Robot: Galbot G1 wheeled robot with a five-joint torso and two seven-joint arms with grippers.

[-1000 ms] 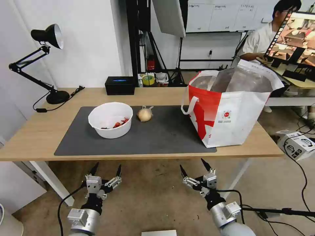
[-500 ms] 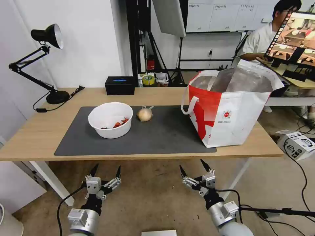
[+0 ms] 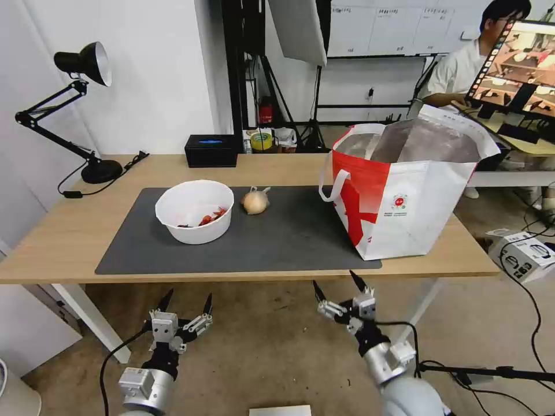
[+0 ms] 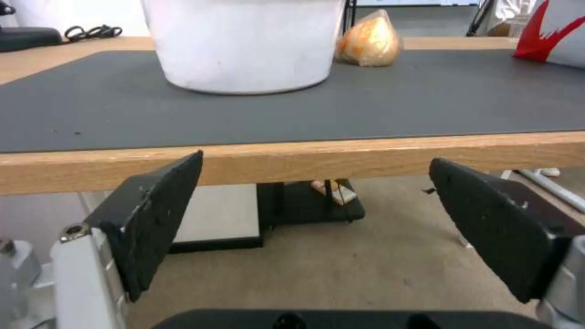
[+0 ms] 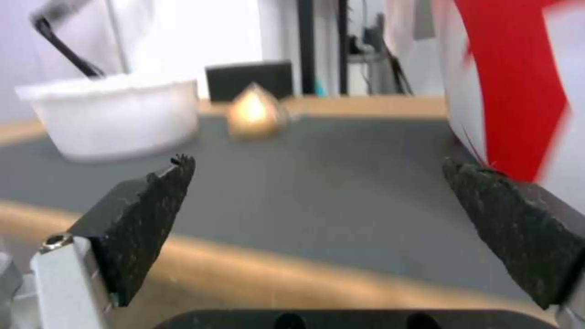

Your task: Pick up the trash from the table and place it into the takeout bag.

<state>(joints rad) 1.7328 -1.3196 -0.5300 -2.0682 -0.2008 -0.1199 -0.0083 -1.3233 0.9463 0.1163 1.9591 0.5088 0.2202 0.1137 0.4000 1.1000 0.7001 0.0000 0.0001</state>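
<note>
Matt grey mat (image 3: 289, 234) on wood table (image 3: 63, 231); seemingly plastic bowl (image 3: 195, 211).

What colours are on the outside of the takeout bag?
The takeout bag is white with red panels and a small red round logo, seen best in the head view.

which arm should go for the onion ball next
Probably the right. The right gripper, open, is above the table's front edge, closer to the onion-like ball and the takeout bag. The left gripper, also open, is lined up nearer the white bowl.
</note>
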